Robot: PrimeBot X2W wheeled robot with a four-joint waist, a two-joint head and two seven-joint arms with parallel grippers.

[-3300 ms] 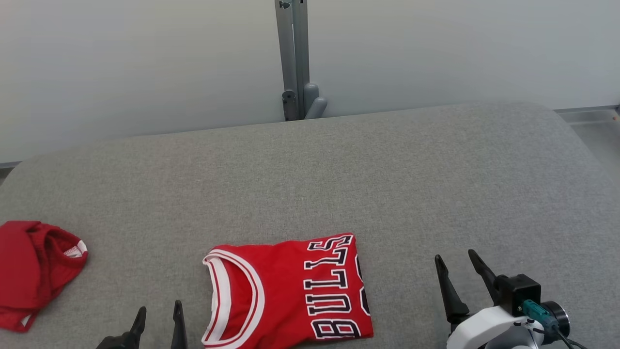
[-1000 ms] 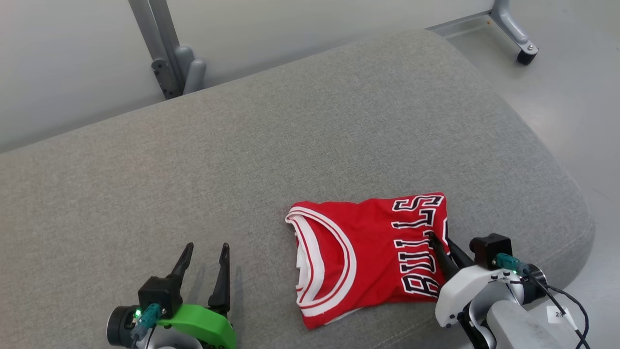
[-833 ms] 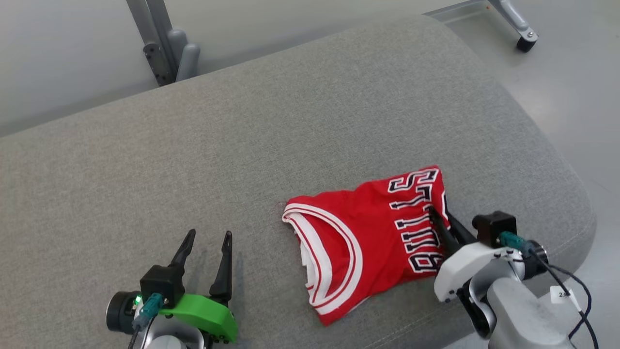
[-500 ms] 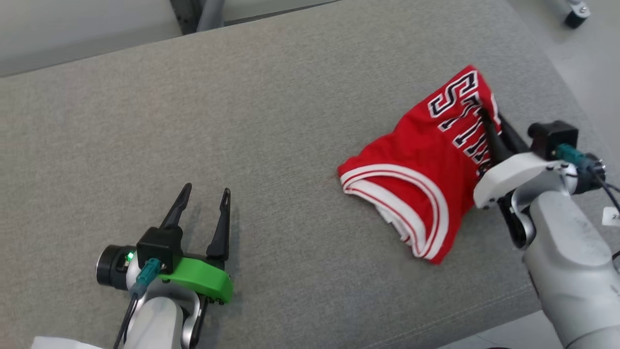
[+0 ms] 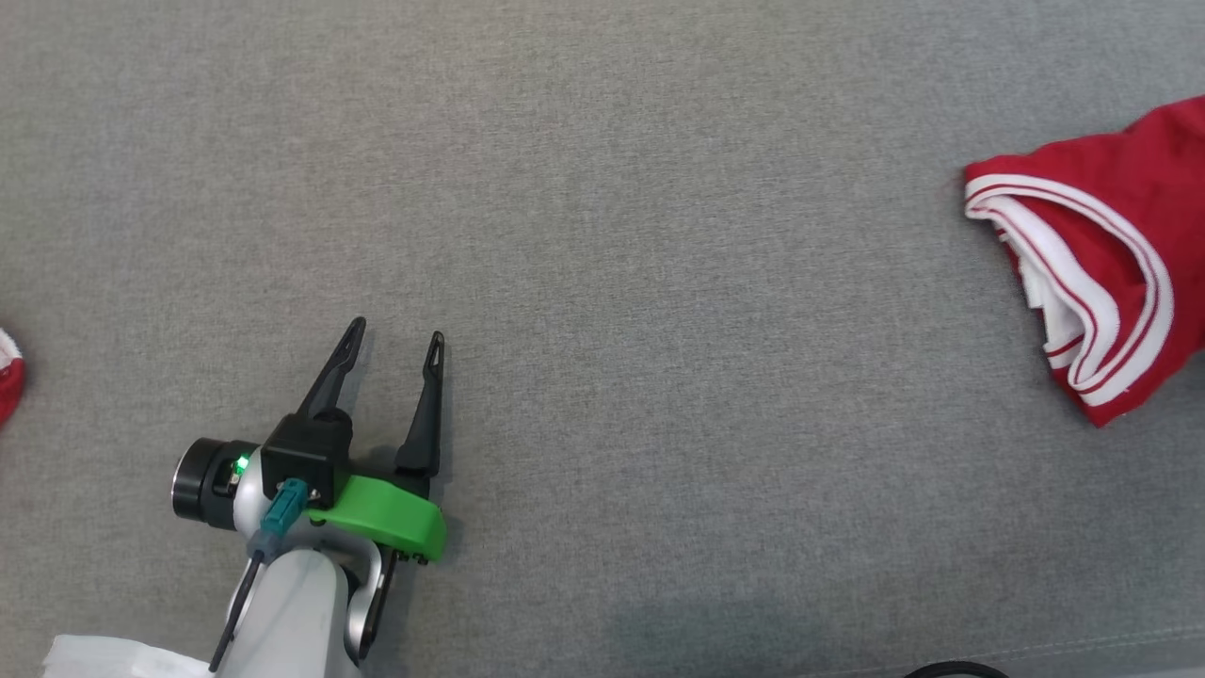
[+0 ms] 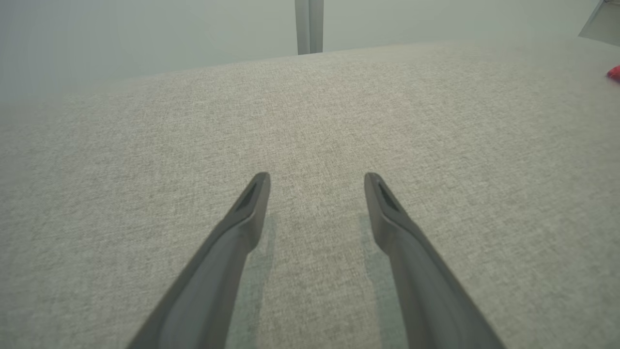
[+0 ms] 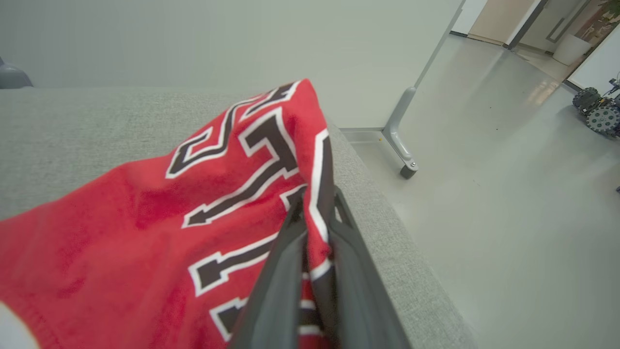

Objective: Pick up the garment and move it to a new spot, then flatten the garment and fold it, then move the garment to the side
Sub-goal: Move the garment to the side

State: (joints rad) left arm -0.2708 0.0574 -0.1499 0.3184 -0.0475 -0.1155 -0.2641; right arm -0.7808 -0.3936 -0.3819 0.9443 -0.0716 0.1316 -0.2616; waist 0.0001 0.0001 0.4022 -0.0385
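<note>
The garment [image 5: 1120, 235] is a folded red jersey with white trim and black lettering. In the head view its collar end lies near the right edge of the picture. In the right wrist view the garment [image 7: 145, 228] is raised off the cushion near its right edge, with my right gripper [image 7: 317, 198] shut on its lettered edge. My left gripper [image 5: 393, 334] stands open over bare cushion at the lower left, far from the garment. The left wrist view shows the left gripper [image 6: 317, 182] with nothing between its fingers.
A sliver of another red cloth [image 5: 8, 377] shows at the head view's left edge. In the right wrist view the cushion's right edge [image 7: 387, 218] drops to a pale floor, where a grey frame leg with a caster [image 7: 404, 155] stands. A grey post [image 6: 309, 26] rises behind the cushion.
The head camera has swung down and left. My right gripper has carried the garment's lettered edge up and toward the cushion's right side. The left gripper stays open but has also moved.
</note>
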